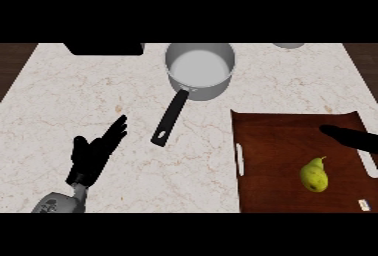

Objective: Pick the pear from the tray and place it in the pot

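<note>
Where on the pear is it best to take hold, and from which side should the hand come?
Probably the wide lower body of the pear, from above with the right hand, which is nearest. The pear lies flat on the tray, narrow stem end pointing away; the belly gives more to curl round.

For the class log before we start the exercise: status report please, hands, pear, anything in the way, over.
Left hand open over counter, lower left. Right hand open over tray, apart from pear. Pear lies on tray; pot empty, nothing between them.
</note>
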`<action>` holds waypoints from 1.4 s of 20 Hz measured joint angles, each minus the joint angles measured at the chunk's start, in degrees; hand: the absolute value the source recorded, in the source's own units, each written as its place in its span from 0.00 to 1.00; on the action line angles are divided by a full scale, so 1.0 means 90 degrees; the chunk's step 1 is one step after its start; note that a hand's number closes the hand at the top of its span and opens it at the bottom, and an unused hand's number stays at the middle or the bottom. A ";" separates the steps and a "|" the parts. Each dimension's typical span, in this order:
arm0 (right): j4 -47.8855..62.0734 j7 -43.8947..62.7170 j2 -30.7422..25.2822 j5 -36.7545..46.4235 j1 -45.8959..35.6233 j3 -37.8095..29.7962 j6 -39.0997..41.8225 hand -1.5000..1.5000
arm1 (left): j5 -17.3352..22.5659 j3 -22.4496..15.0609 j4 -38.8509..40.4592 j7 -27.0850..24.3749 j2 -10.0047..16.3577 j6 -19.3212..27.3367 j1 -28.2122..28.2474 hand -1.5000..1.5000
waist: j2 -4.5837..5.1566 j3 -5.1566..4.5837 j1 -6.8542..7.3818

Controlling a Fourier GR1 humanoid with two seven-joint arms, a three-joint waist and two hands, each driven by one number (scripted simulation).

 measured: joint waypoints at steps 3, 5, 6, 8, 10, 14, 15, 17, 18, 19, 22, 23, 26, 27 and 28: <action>0.0345 0.0166 0.0113 -0.0349 -0.0196 -0.0122 0.0185 0.00 | -0.0065 -0.0006 0.0055 -0.0022 -0.0067 -0.0007 -0.0025 0.50 | 0.0010 0.0008 0.0022; 0.0531 0.0241 0.0199 -0.0679 -0.0222 -0.0085 0.0358 0.00 | -0.0111 -0.0024 0.0120 -0.0087 -0.0137 0.0001 -0.0029 0.50 | 0.0015 0.0012 0.0025; 0.0630 0.0212 0.0232 -0.0908 -0.0171 -0.0081 0.0484 0.00 | -0.0115 -0.0019 0.0104 -0.0095 -0.0146 0.0000 -0.0013 0.50 | 0.0015 0.0014 0.0026; 0.0831 0.0193 0.0358 -0.1180 -0.0072 0.0082 0.0663 0.00 | -0.0135 -0.0018 0.0130 -0.0143 -0.0156 -0.0032 0.0014 0.50 | 0.0018 0.0016 0.0033; 0.1036 0.0152 0.0445 -0.1353 -0.0026 0.0232 0.0839 0.00 | -0.0155 0.0024 0.0193 -0.0141 -0.0193 -0.0034 -0.0059 0.50 | 0.0020 0.0018 0.0028; 0.1211 -0.0004 0.0395 -0.1580 0.0220 0.0165 0.1213 0.00 | -0.0205 0.0142 0.0018 0.0026 -0.0187 -0.0087 -0.0031 0.50 | 0.0011 0.0020 0.0006; 0.1234 -0.0131 0.0428 -0.1556 0.0351 0.0147 0.1266 0.00 | -0.0200 0.0213 -0.0014 0.0074 -0.0176 -0.0135 -0.0041 0.50 | 0.0008 0.0019 -0.0001; 0.1167 -0.0311 0.0452 -0.1486 0.0667 0.0066 0.1350 0.00 | -0.0289 0.0246 -0.0122 0.0139 -0.0231 -0.0126 0.0047 0.50 | 0.0005 0.0020 -0.0011; 0.1074 -0.0355 0.0450 -0.1422 0.0833 0.0034 0.1371 0.00 | -0.0330 0.0279 -0.0079 0.0131 -0.0262 -0.0147 0.0042 0.50 | 0.0004 0.0020 -0.0018; 0.1132 -0.0505 0.0491 -0.1349 0.0926 -0.0002 0.1396 0.00 | -0.0365 0.0302 -0.0057 0.0115 -0.0307 -0.0178 0.0044 0.50 | 0.0004 0.0019 -0.0020; 0.1107 -0.0727 0.0621 -0.1248 0.1125 -0.0232 0.1533 0.00 | -0.0481 0.0485 0.0015 0.0142 -0.0398 -0.0318 -0.0020 0.50 | 0.0004 0.0020 -0.0024; 0.1068 -0.0817 0.0700 -0.1237 0.1242 -0.0286 0.1539 0.00 | -0.0470 0.0531 -0.0096 0.0212 -0.0382 -0.0377 0.0033 0.50 | 0.0003 0.0018 -0.0023; 0.0854 -0.1086 0.0917 -0.1369 0.1472 -0.0443 0.1586 0.00 | -0.0558 0.0609 0.0086 0.0061 -0.0483 -0.0438 0.0013 0.50 | 0.0003 0.0019 -0.0035; 0.0883 -0.1285 0.1044 -0.1434 0.1547 -0.0491 0.1572 0.00 | -0.0599 0.0581 0.0012 0.0021 -0.0501 -0.0430 0.0141 0.50 | 0.0001 0.0018 -0.0029; 0.0944 -0.1439 0.1151 -0.1475 0.1518 -0.0548 0.1542 0.00 | -0.0608 0.0600 0.0071 -0.0038 -0.0505 -0.0485 0.0162 0.50 | 0.0002 0.0020 -0.0027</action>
